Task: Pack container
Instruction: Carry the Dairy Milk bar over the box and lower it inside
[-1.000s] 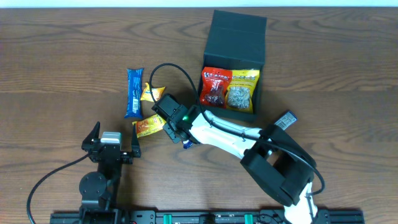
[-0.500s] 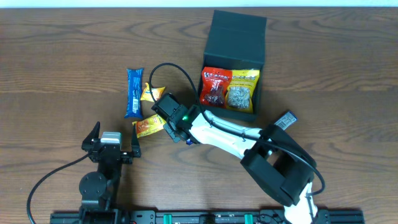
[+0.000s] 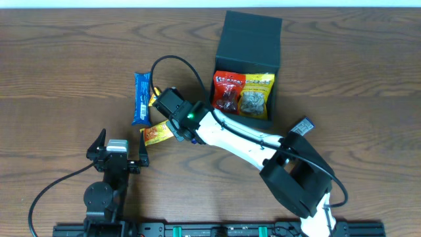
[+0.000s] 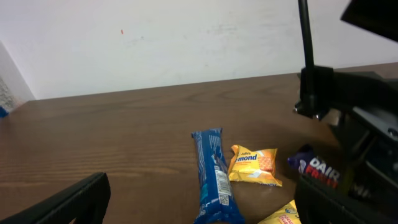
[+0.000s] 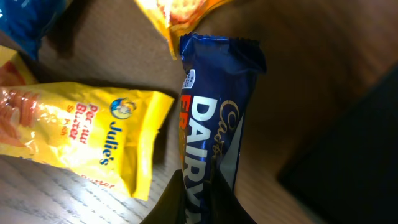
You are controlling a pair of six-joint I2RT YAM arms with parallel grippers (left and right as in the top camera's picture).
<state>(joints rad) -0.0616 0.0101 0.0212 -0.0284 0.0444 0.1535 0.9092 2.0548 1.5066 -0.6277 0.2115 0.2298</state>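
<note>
The dark container [image 3: 248,39] stands open at the far middle, lid flap raised behind, with a red snack packet [image 3: 227,90] and a yellow one [image 3: 255,95] inside. My right gripper [image 3: 174,120] is left of the container, over the loose snacks. In the right wrist view it [image 5: 198,199] is shut on a blue Dairy Milk bar [image 5: 214,118], which also shows in the left wrist view [image 4: 317,169]. My left gripper [image 3: 118,155] rests open and empty near the front edge; its fingers [image 4: 199,211] frame the snacks.
A long blue bar [image 3: 141,97] [image 4: 213,177], a small yellow almond packet [image 3: 156,99] [image 4: 254,165] and a yellow Julie's peanut butter packet [image 3: 155,133] [image 5: 81,134] lie on the wood table left of the container. The right arm's cable loops above them.
My right gripper has moved up and to the left, away from the front edge, having just gripped the Dairy Milk bar. The left arm has not moved.
</note>
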